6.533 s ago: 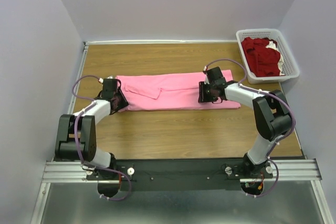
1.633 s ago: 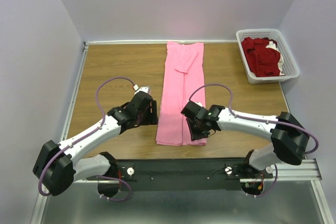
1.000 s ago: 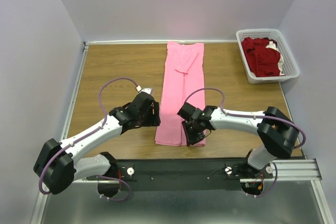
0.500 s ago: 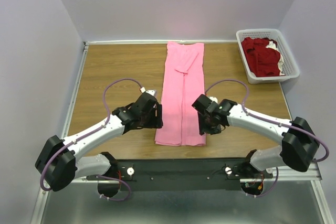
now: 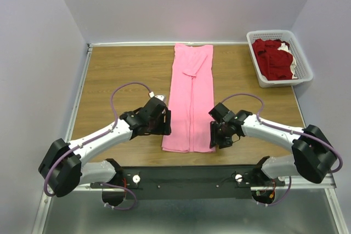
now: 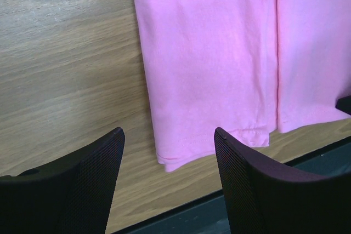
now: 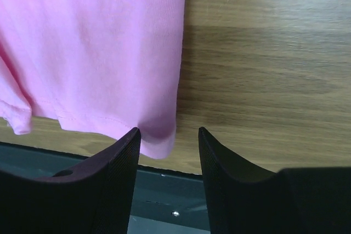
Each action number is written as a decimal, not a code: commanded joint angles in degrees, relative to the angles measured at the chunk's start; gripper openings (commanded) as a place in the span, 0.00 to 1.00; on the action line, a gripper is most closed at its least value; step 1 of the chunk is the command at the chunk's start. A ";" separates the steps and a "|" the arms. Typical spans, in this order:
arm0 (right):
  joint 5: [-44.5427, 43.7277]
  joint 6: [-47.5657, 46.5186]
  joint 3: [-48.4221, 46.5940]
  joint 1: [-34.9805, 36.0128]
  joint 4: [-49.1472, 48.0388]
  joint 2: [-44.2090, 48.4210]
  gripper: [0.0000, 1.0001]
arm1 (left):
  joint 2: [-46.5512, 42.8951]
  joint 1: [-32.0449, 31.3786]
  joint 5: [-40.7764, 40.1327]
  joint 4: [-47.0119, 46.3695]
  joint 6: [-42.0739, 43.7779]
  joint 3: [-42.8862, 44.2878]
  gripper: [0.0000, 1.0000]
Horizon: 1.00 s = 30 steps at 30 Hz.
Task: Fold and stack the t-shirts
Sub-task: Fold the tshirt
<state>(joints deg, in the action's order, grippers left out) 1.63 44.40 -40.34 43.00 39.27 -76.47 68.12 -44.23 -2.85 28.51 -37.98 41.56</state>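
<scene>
Looking down from the top camera, you have the pink shirt (image 5: 192, 100) folded into one long narrow strip, running from the far edge of the table (image 5: 120, 69) to its near edge, about mid-width. Soft knit, flat, few wrinkles. A lengthwise crease splits the strip, and a small folded flap sits near the far end.

The dark red shirts (image 5: 272, 58) lie crumpled in the white lattice basket (image 5: 303, 75) at the far right corner, well apart from the pink one. A bit of white cloth shows among them.

Your left claw (image 5: 163, 125) sits just beside the strip's near left corner. Your right claw (image 5: 218, 137) sits at the near right corner. From above, the finger gaps are hard to read.

Wrist cameras fill that in:
- Left wrist: fingers (image 6: 88, 179) spread wide, nothing between them, released. Pads are black, rounded, with a fine mesh texture. The stitched hem shows below them, two panels meeting at the crease, the left panel's corner reaching nearer the table edge.
- Right wrist: fingers (image 7: 109, 179) apart with a narrower gap, also released. The hem's right corner lies right at the gap, a dark shadow beside it on the wood grain.

Neither wrist view settles whether the tips touch cloth or table.

Both wrist views also show a dark strip along the table's near edge.
</scene>
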 commanded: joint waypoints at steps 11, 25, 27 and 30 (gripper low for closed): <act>4.17 -1.16 4.30 -0.64 -3.93 -2.55 0.39 | 2.46 -1.04 0.39 2.25 0.54 1.50 0.74; 2.94 -2.83 3.77 -0.55 -3.93 -3.87 0.09 | 7.90 -4.11 0.39 5.32 -0.16 3.00 0.66; 2.68 -3.09 3.69 -0.55 -3.93 -3.95 0.09 | 8.96 -4.72 0.39 5.76 -0.26 3.35 0.58; 2.50 -3.53 3.69 -0.64 -4.02 -4.04 0.09 | 10.72 -6.04 1.00 6.03 -0.61 3.79 0.56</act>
<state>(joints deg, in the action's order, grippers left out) 7.07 42.70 -37.65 42.52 34.63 -78.52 77.14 -48.88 -2.76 32.93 -38.04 43.72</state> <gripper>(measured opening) 0.097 0.573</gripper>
